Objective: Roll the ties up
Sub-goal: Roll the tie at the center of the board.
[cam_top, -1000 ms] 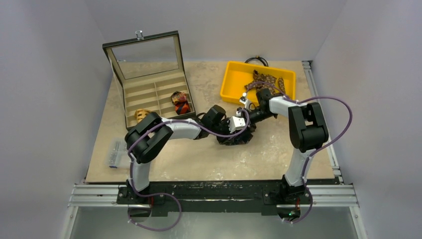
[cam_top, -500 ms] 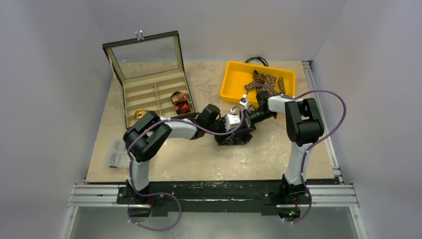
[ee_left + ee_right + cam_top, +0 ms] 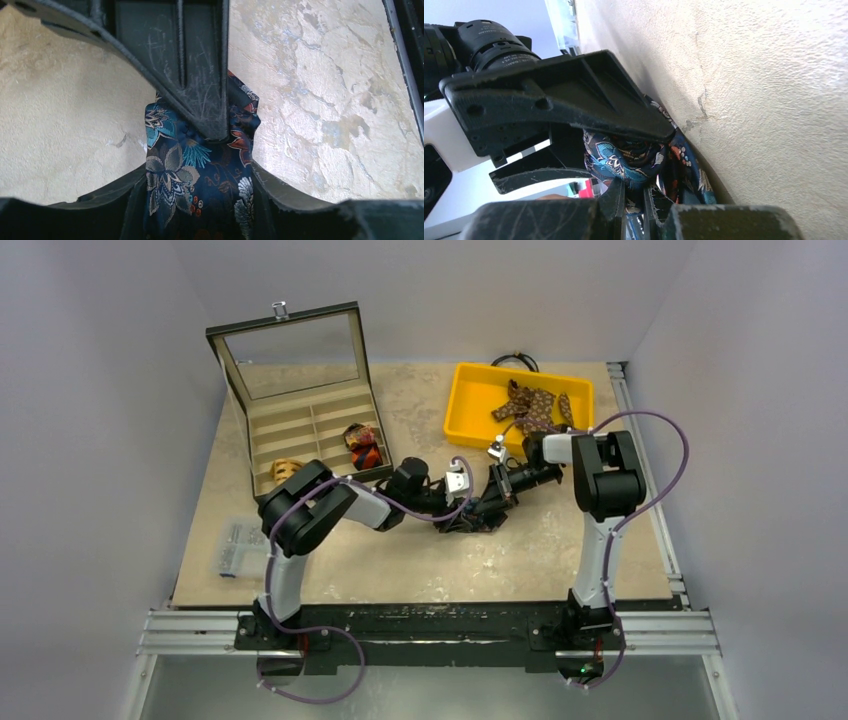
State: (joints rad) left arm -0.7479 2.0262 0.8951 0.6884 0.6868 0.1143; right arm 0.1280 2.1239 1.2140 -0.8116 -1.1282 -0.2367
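The mottled beige, stone-look desk (image 3: 420, 560) is walled on three sides by plain pale grey panels (image 3: 100, 390). On it the navy floral tie (image 3: 172, 165) lies bunched where the two arms meet; the right pincer (image 3: 631, 197) is pinched tight on a fold of it, and the left pincer (image 3: 200, 172) has its jaws apart either side of the coil. Beyond the right pincer a yellow tray (image 3: 470, 410) holds brown dotted ties (image 3: 530, 400), and beyond and left of the left pincer an open glass-lidded compartment box (image 3: 300, 430) holds three rolled ties (image 3: 363, 447).
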